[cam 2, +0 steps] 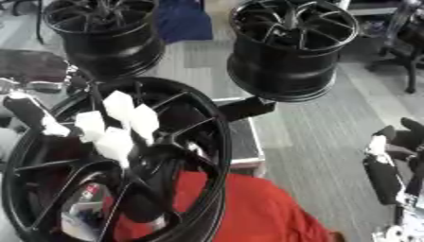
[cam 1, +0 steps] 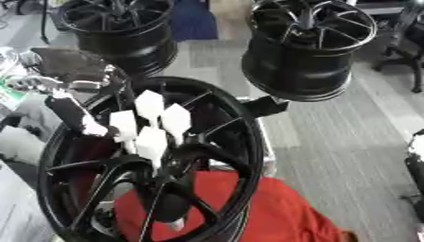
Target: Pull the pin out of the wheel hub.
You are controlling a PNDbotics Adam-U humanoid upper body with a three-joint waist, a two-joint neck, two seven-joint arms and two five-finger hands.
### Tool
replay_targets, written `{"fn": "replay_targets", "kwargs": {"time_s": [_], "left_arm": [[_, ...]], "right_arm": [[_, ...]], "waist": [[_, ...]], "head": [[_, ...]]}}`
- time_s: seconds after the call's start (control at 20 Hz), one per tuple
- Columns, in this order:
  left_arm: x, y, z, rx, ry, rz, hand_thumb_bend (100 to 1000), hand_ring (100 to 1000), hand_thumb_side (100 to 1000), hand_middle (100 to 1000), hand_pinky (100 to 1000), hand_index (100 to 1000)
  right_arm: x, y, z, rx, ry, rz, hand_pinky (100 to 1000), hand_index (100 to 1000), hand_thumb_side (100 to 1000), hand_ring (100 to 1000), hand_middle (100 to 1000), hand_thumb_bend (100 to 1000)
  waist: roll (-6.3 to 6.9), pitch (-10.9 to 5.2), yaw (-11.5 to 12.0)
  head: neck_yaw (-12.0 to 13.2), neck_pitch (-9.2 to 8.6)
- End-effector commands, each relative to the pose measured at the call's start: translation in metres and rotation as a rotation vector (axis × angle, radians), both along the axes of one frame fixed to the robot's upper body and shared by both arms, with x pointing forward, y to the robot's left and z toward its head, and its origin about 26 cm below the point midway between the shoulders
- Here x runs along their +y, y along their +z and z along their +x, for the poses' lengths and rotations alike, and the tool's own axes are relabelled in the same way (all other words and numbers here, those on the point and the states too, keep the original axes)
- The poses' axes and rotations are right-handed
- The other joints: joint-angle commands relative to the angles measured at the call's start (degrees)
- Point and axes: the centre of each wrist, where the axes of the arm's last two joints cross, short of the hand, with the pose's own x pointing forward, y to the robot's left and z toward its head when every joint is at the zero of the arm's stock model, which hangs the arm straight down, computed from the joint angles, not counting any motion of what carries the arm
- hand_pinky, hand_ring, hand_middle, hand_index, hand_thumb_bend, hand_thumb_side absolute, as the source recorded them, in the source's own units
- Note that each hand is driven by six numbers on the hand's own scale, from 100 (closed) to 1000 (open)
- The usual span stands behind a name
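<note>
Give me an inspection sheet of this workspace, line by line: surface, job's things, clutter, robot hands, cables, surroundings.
Surface: grey floor; red cloth under the near wheel.
Job's things: large black wheel hub close to the camera, spokes meeting at its centre; white pins standing around it.
Clutter: two more black wheels behind, far left wheel and far right wheel.
Robot hands: left robot hand, fingers at the leftmost white pin near the hub's centre, grip unclear; right robot hand idle at the right edge, fingers unclear.
Cables: one dark cable at the top left.
Surroundings: blue item between the far wheels.
</note>
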Motion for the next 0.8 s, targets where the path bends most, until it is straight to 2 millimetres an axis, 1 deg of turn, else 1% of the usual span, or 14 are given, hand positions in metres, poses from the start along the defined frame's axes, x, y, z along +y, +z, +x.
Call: {"fn": "replay_targets", "kwargs": {"time_s": [0.05, 0.2, 0.35, 0.55, 0.8], "left_arm": [[0.001, 0.008, 0.0, 0.094, -0.241, 0.399, 417, 482, 651, 668, 563, 806], [0.001, 0.006, 0.0, 0.098, -0.242, 0.405, 415, 477, 632, 657, 561, 797], [0.003, 0.005, 0.0, 0.101, -0.24, 0.409, 414, 463, 597, 621, 554, 778], [0.004, 0.003, -0.001, 0.105, -0.239, 0.412, 411, 453, 574, 588, 547, 748], [0.003, -0.002, 0.0, 0.117, -0.246, 0.415, 397, 449, 580, 579, 542, 738]], "right_arm": [[-0.001, 0.008, 0.0, -0.029, 0.01, -0.015, 525, 746, 311, 629, 565, 100], [-0.001, 0.008, 0.0, -0.029, 0.01, -0.015, 525, 746, 311, 629, 565, 100], [-0.002, 0.008, 0.0, -0.028, 0.01, -0.015, 525, 746, 311, 629, 565, 100], [-0.002, 0.008, 0.0, -0.028, 0.01, -0.015, 525, 746, 311, 629, 565, 100], [-0.002, 0.008, 0.0, -0.028, 0.01, -0.014, 525, 746, 311, 629, 565, 100]], "waist": [[0.0, -0.54, -0.1], [0.0, -0.55, -0.08], [0.0, -0.58, -0.07], [0.02, -0.62, 0.0], [-0.01, -0.62, -0.02]], "head": [[-0.1, -0.15], [-0.14, -0.15], [-0.17, -0.15], [-0.23, -0.15], [-0.29, -0.15]]}}
